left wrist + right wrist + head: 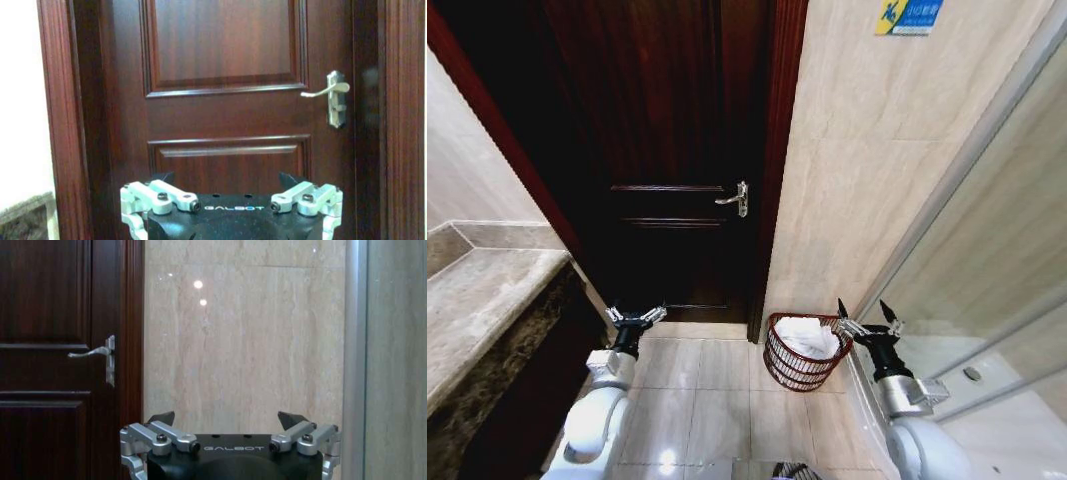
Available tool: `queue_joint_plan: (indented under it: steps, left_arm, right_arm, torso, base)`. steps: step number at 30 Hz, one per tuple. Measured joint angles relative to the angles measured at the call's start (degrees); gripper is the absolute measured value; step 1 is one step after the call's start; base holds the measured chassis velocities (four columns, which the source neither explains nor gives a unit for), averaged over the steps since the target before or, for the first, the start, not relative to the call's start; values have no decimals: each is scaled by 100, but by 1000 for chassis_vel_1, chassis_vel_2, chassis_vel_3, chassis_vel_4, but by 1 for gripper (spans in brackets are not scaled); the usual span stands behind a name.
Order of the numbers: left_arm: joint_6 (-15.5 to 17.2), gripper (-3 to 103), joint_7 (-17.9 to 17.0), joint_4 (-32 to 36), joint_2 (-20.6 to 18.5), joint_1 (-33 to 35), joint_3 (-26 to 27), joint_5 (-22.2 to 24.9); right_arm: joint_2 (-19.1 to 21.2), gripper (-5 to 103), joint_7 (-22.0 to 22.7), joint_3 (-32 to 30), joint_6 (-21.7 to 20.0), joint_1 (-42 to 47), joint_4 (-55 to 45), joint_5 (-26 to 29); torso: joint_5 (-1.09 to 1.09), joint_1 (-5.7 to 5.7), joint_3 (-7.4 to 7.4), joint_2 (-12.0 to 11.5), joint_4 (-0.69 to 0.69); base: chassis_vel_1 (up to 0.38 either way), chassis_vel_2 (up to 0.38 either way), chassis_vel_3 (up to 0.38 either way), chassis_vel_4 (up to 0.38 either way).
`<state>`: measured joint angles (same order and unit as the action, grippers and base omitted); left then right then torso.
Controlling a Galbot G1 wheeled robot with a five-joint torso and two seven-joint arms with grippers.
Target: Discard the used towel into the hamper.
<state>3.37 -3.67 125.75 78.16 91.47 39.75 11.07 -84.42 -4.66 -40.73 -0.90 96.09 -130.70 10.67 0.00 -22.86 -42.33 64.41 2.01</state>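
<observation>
White towel cloth (808, 335) is lying bunched inside the hamper (779, 368), the dark red-brown wire basket that is sitting on the tiled floor (717, 400) against the beige stone wall (847, 170), just beside the door frame. Judging by that, the discarding step is looking finished, so no grasp is being called for; a next move would only need the arms drawn clear without catching the wire rim. The right gripper (867, 318) is hovering just above and beside the hamper's rim on the glass side, its jaws standing wide and holding nothing. The left gripper (636, 316) is hanging well apart from the hamper, facing the dark wooden door (667, 150), its jaws also wide and empty. The door, with its metal lever handle (735, 199), is standing shut. A stone desk (477, 300) is running along the robot's left, and a glass shower panel (987, 260) is closing in the right, leaving a narrow floor to work in.
</observation>
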Motion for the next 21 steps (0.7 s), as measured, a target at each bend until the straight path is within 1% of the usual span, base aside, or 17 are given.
queue_joint_plan:
  steps: [2, 4, 5, 7, 10, 11, 14, 21]
  left_arm:
    - [10, 100, 0, 25, 6, -6, -18, 0]
    - [12, 100, 0, 30, 8, -6, -21, 0]
    - [17, 100, 0, 48, 15, -2, -28, -3]
    - [18, 100, 1, 53, 17, 1, -30, -5]
    - [20, 100, 4, 72, 29, 11, -31, -11]
    - [20, 100, 4, 72, 29, 11, -31, -11]
    - [21, 100, 8, 84, 37, 15, -35, -13]
    - [27, 100, 12, 92, 38, 16, -36, -7]
  right_arm:
    - [1, 100, 6, 5, -12, 1, -34, -2]
    - [3, 100, 7, 4, -15, 1, -41, -3]
    - [9, 100, 14, 5, -27, 4, -58, -3]
    - [10, 100, 16, 4, -29, 6, -60, -3]
    - [14, 100, 22, 11, -37, 16, -85, -3]
    - [14, 100, 22, 11, -37, 16, -85, -3]
    - [22, 100, 38, 28, -82, 14, -140, -3]
    - [32, 100, 77, 75, -156, 3, -201, -22]
  torso:
    - [0, -32, -44, 77, 0]
    - [0, -39, -53, 94, 0]
    - [0, -68, -89, 159, 0]
    - [0, -81, -103, 185, 0]
    - [0, -142, -174, 314, 0]
    - [0, -142, -174, 314, 0]
    - [0, -194, -240, 433, 0]
    - [0, -268, -329, 597, 0]
  base:
    - [0, 0, 0, 0]
    - [0, 0, 0, 0]
    - [0, 0, 0, 0]
    - [0, 0, 0, 0]
    - [0, 0, 0, 0]
    - [0, 0, 0, 0]
    - [0, 0, 0, 0]
    - [0, 0, 0, 0]
